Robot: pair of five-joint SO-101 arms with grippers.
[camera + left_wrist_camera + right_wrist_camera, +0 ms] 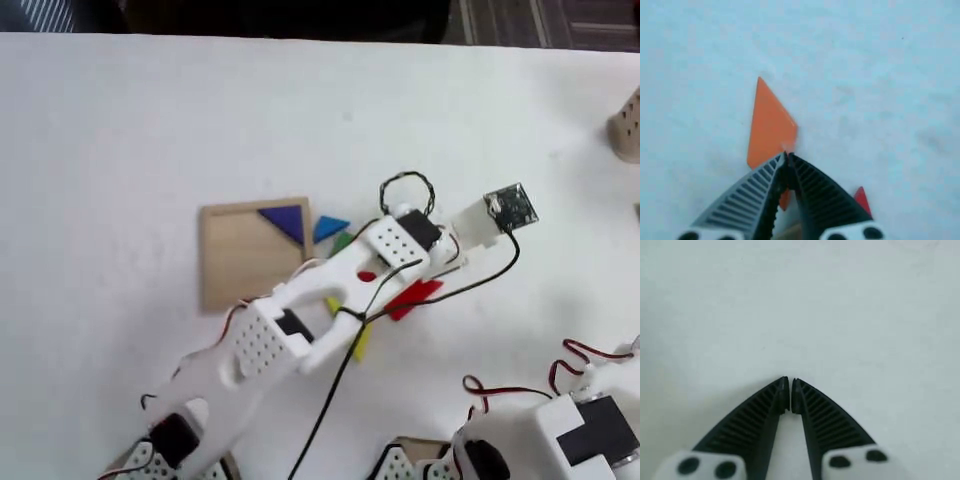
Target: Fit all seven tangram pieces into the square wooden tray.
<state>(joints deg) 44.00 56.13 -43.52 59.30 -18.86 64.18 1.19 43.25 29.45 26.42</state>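
Right hand [790, 392] closed and empty over bare worktop [850, 300]; left hand [788, 159] closed, tips meeting on the flat orange piece [771, 120], with a red piece [862, 200] near. Whether the orange piece is truly pinched cannot be told, so a lift may drop it and a push may scatter its neighbours. Beyond lies the tray [235, 265], with 1 blue triangle [285, 222] in a corner; a skewed piece could ride up on its rim.

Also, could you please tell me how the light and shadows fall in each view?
High view: even light, table bright, only a faint shadow beneath the left arm. Left wrist view: soft shadow beside the orange piece, no glare. Right wrist view: table evenly lit around the right gripper.
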